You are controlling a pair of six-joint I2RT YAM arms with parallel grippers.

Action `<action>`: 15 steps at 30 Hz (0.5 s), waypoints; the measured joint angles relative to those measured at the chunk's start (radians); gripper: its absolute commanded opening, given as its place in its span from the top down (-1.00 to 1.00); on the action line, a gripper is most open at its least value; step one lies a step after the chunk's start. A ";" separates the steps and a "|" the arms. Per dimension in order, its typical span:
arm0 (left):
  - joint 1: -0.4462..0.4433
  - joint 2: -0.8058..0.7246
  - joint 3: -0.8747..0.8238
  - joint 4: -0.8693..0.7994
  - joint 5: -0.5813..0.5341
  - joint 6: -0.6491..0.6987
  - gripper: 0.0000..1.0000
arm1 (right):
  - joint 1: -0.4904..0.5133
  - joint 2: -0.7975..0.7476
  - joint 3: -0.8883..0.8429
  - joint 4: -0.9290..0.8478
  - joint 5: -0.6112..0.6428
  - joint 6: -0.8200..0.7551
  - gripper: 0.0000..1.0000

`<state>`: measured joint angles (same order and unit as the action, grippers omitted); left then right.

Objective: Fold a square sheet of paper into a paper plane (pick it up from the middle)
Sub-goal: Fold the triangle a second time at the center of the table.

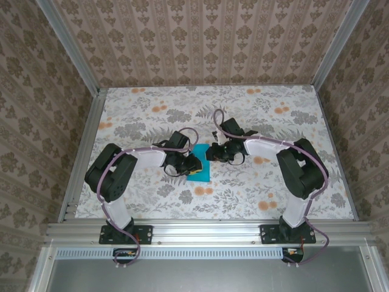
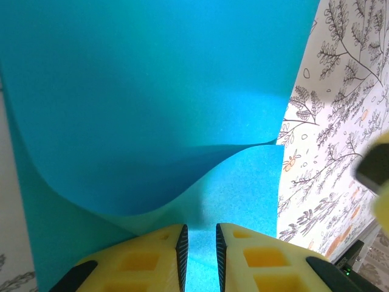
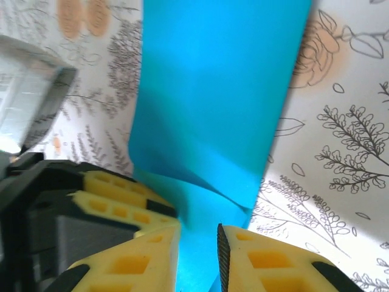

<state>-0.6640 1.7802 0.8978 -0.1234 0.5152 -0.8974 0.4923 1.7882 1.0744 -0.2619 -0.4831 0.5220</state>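
The turquoise sheet of paper [image 1: 200, 173] lies at mid-table between both grippers, folded over on itself, and no pointed dart shape is in view. In the left wrist view the paper [image 2: 152, 91] has its upper layer curling up off the lower one. My left gripper [image 2: 202, 234] stands open just over the lower layer, which shows through the narrow gap. My right gripper [image 3: 199, 234] is open too, with the paper [image 3: 219, 91] running into the gap between its jaws. The left gripper's yellow fingers [image 3: 121, 191] sit close on its left. From above, the left gripper [image 1: 189, 163] and right gripper [image 1: 214, 152] nearly meet.
The floral tablecloth [image 1: 255, 115] spreads all around the paper. Aluminium rails [image 1: 85, 146] border the table on the left, right and near sides. Patterned walls rise behind and beside it.
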 measured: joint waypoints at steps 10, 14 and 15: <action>-0.005 0.000 0.005 -0.010 -0.015 0.000 0.56 | 0.047 -0.097 -0.103 -0.029 -0.019 0.000 0.70; -0.010 0.000 0.007 -0.014 -0.023 0.000 0.56 | 0.098 -0.100 -0.110 -0.038 -0.026 0.000 0.71; -0.010 0.000 0.007 -0.014 -0.023 0.000 0.56 | 0.109 -0.099 -0.110 -0.037 -0.026 0.000 0.71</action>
<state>-0.6739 1.7802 0.9051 -0.1379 0.4923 -0.8978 0.6018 1.6890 0.9646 -0.2989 -0.5091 0.5224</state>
